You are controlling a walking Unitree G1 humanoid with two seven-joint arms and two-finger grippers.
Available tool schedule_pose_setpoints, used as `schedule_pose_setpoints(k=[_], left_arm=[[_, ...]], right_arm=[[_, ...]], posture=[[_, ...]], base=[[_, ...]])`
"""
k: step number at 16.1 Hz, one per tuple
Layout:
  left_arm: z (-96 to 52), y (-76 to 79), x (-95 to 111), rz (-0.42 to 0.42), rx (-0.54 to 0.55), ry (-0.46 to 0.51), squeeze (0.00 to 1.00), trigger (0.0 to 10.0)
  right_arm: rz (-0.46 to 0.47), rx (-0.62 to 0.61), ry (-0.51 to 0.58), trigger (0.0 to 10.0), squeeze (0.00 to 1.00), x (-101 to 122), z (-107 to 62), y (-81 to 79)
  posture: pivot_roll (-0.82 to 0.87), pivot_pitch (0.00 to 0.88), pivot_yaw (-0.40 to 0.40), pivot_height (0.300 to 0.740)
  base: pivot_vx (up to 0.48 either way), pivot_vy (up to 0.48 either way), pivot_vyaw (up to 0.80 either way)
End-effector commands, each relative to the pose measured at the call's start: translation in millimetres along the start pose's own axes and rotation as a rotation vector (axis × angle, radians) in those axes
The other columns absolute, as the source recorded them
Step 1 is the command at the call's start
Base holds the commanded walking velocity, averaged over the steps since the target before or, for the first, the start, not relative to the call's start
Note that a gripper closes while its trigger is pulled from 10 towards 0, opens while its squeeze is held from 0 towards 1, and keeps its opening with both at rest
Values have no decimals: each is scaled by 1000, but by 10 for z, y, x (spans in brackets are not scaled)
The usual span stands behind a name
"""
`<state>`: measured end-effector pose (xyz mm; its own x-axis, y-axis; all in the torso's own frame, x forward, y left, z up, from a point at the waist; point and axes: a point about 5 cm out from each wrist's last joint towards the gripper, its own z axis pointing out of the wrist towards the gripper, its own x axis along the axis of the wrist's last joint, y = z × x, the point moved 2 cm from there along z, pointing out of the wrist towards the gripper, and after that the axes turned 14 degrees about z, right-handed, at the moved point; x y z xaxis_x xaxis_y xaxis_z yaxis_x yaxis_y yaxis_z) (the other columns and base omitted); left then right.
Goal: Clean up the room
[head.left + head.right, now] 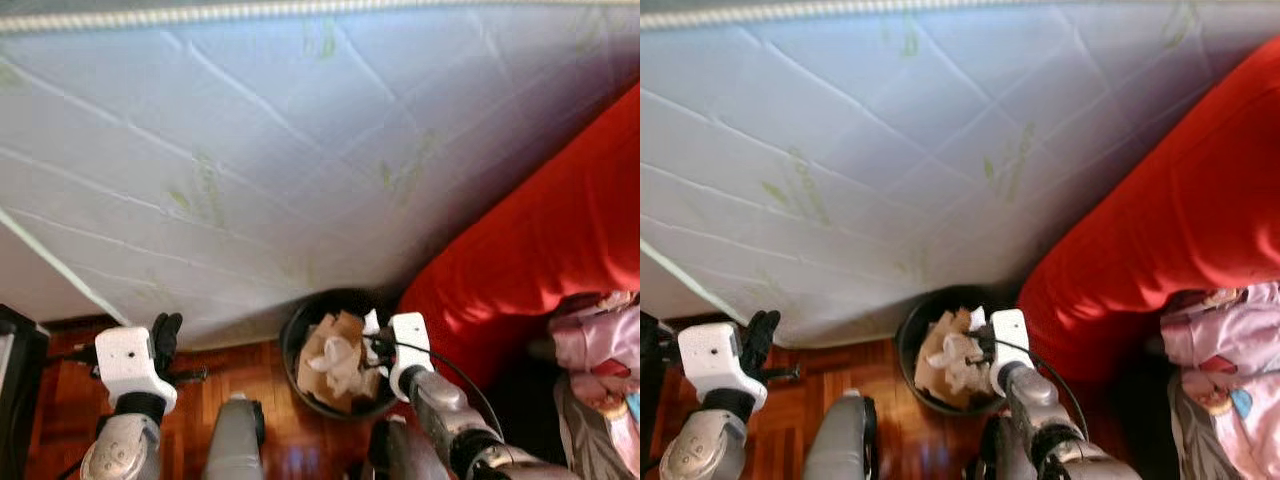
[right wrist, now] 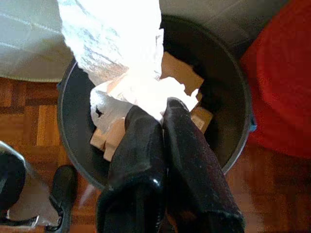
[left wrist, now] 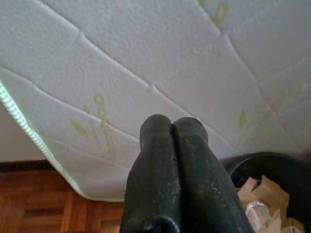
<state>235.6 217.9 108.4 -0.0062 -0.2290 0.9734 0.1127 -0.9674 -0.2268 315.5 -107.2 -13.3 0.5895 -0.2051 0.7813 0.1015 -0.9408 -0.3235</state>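
Right wrist view | right pincer (image 2: 163, 114) over bin (image 2: 233, 141) | clamping white paper (image 2: 121, 48)

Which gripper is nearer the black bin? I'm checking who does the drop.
Right. The right gripper holds white paper over the black bin; the left gripper hangs off beside it.
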Motion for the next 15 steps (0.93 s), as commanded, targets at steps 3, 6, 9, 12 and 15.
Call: schedule_pose_setpoints(k=[3, 6, 9, 12, 15], left_arm=[[-113, -17, 29, -13, 10, -25, 0, 10000], [-156, -13, 45, -16, 15, -34, 0, 10000], [-194, 6, 65, -19, 13, -44, 0, 10000], [-211, 14, 72, -21, 12, -50, 0, 10000], [-255, 18, 85, -20, 11, -57, 0, 10000]], right_arm=[[-8, 3, -44, 10000, 0, -90, -1, -28], [-5, 9, -33, 10000, 0, -78, 5, -51], [-18, -27, -56, 10000, 0, -135, -13, 9], [-22, -13, -65, 10000, 0, -145, -14, 1], [-25, -10, -66, 10000, 0, -145, -14, 0]], posture=[[327, 372, -107, 641], [329, 395, -108, 641], [330, 414, -108, 641], [331, 430, -110, 641], [334, 438, -115, 641]], base=[[0, 0, 0], [0, 0, 0], [0, 0, 0], [0, 0, 0], [0, 0, 0]])
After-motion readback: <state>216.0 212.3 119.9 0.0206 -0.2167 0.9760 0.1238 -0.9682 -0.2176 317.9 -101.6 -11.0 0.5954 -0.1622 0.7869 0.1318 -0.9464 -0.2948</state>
